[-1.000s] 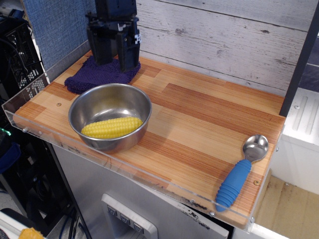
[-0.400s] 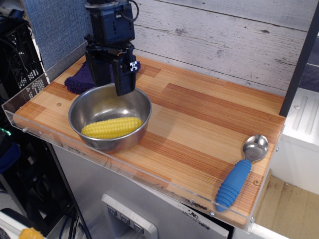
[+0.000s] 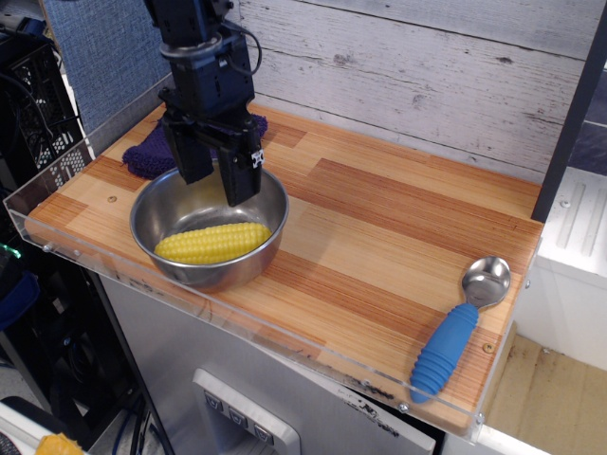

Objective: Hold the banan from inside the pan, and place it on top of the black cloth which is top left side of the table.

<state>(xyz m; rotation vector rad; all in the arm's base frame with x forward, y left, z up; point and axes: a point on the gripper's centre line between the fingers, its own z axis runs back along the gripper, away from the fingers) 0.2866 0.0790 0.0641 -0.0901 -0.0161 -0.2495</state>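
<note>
The banan [image 3: 212,243], a yellow toy corn cob, lies on its side at the front of the pan [image 3: 156,232], a shiny steel bowl at the table's front left. My black gripper [image 3: 216,182] hangs open over the back half of the pan, its two fingers pointing down, a little above and behind the banan and holding nothing. The black cloth [image 3: 144,154], dark purple and knitted, lies behind the pan at the back left; the gripper hides most of it.
A spoon [image 3: 459,330] with a blue ribbed handle lies at the front right corner. The striped wooden table [image 3: 398,237] has a clear acrylic rim [image 3: 57,185] around it. A grey plank wall [image 3: 427,76] stands behind.
The gripper has moved forward and down, from above the black cloth to over the pan. The banan and the pan have not moved.
</note>
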